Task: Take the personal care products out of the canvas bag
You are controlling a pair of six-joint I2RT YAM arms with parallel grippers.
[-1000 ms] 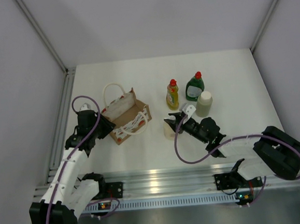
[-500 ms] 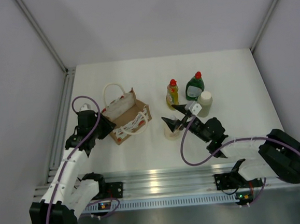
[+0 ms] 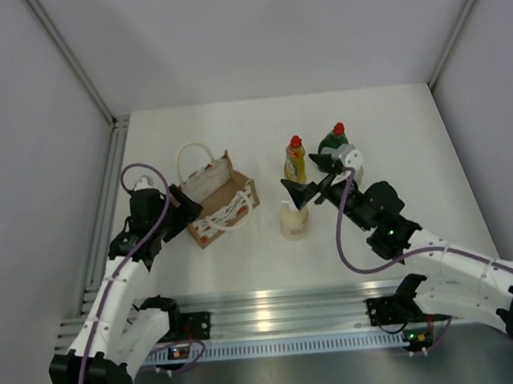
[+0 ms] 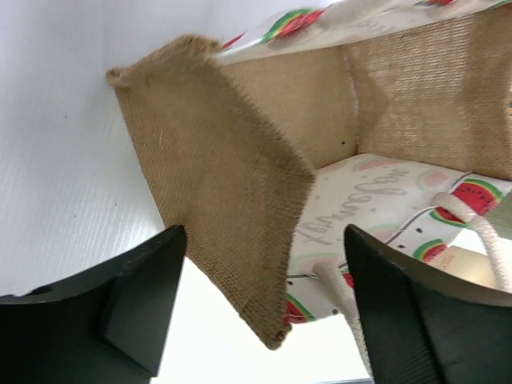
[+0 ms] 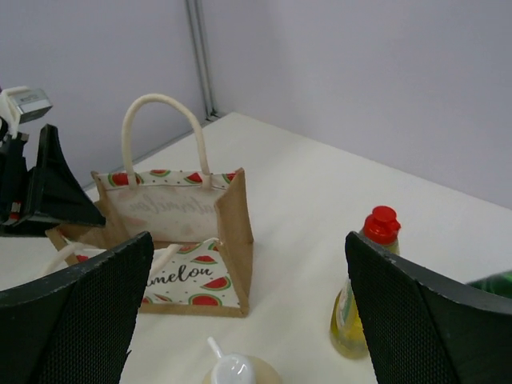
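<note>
— Where is the canvas bag [image 3: 214, 198]?

— On the left part of the smooth white tabletop [image 3: 393, 119], with its mouth open upward. It is boxy. The end walls are coarse tan burlap with a frayed edge, and the broad sides are white cloth printed with red-and-green watermelon slices and looping script. One thick, twisted white rope handle [image 5: 164, 120] arches upward. The second handle [image 3: 233, 213] droops over the near side.

— What is the left gripper [image 4: 266, 240] doing?

— Its two flat black fingers stand apart, one on each side of a burlap end wall, and the wall's loose edge hangs in the gap. They are not pressed together on it. I cannot tell whether either finger brushes the weave.

— And the right gripper [image 5: 250, 240]?

— It is spread wide with nothing between its fingers. Their inner faces are matte black with a fine mesh texture. It hangs over the tabletop among the bottles.

— Where are the bottles?

— The ones that show are all outside the bag. The pump bottle [image 3: 294, 220] stands upright, apart from the bag and nearest the arms. It has a rounded cream body and a glossy white pump head. The yellow bottle [image 3: 295, 160] stands farther back, in translucent waisted plastic with a red cap. The dark green bottle [image 3: 332, 142] stands just to its right, also red-capped and partly hidden by the right arm.
</note>
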